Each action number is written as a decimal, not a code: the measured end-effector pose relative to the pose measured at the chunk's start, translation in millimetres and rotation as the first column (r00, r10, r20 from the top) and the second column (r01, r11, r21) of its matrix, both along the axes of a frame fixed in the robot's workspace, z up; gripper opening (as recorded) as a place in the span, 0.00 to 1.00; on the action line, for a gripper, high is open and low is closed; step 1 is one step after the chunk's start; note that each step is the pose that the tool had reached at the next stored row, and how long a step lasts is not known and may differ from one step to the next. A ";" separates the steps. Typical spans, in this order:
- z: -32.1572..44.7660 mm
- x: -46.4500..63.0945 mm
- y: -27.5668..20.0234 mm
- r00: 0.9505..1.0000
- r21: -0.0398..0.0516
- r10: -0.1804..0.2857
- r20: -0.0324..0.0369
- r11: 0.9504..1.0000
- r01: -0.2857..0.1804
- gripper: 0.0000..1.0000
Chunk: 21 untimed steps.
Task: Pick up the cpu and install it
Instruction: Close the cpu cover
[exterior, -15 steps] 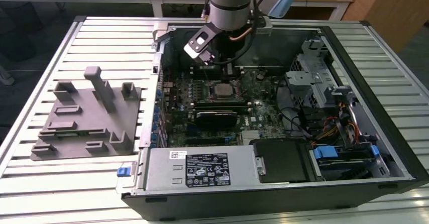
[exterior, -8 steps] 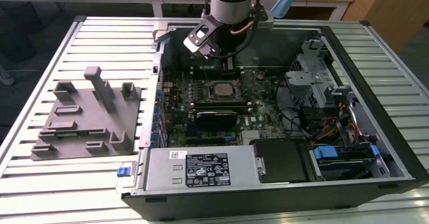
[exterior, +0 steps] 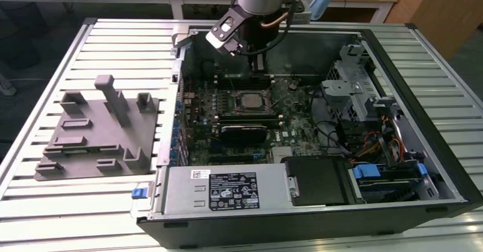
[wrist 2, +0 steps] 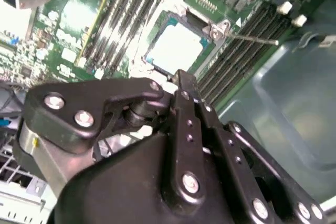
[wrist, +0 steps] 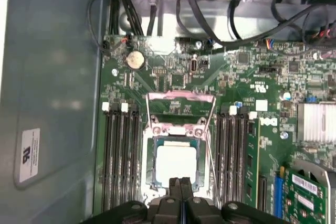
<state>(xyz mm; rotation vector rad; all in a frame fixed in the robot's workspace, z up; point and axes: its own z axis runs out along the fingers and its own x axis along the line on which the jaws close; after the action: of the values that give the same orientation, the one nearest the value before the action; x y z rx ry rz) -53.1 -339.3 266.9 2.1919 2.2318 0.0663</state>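
Finds the cpu lying flat in the black-framed socket on the green motherboard, shiny top up, pale rim visible on all but one edge; places that edge behind the tips of the gripper in both wrist views. Shows the fingers pressed together, a hairline seam between them, nothing clamped; leaves unclear whether the tips touch the cpu or hang just over it. Sets the socket's metal hold-down frame open, tilted up off the cpu on the side away from the gripper. Flanks the socket with rows of black memory slots on two sides; puts a round coin battery further along the board, past the open frame. In the exterior view, hangs the arm over the far part of the open computer case, gripper pointing down at the board just behind the socket; rests the case on a slatted metal table; lays a grey fixture block on the slats at the exterior view's left of the case, well apart from the gripper.
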 end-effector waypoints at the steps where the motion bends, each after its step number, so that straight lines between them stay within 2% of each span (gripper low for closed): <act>1: 0.0 0.0 -0.3 1.000 0.000 0.000 0.000 1.000 0.000 0.11; 7: 0.1 0.4 -5.2 1.000 0.000 0.000 -0.001 1.000 0.000 0.11; 9: 0.0 3.0 -5.4 1.000 0.000 0.000 -0.003 1.000 0.000 0.11; 12: 0.1 11.3 -5.4 1.000 0.000 0.000 -0.011 1.000 0.000 0.11; 14: 0.1 13.3 -6.0 1.000 0.000 0.000 -0.012 1.000 0.000 0.11; 19: -0.4 13.5 -15.3 1.000 0.000 0.000 -0.012 1.000 0.000 0.11; 21: -0.6 13.8 -16.4 1.000 0.000 0.000 -0.012 1.000 0.000 0.11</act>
<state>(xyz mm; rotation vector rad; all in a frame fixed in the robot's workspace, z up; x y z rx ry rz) -39.4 -355.7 266.3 2.1982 2.2380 0.0534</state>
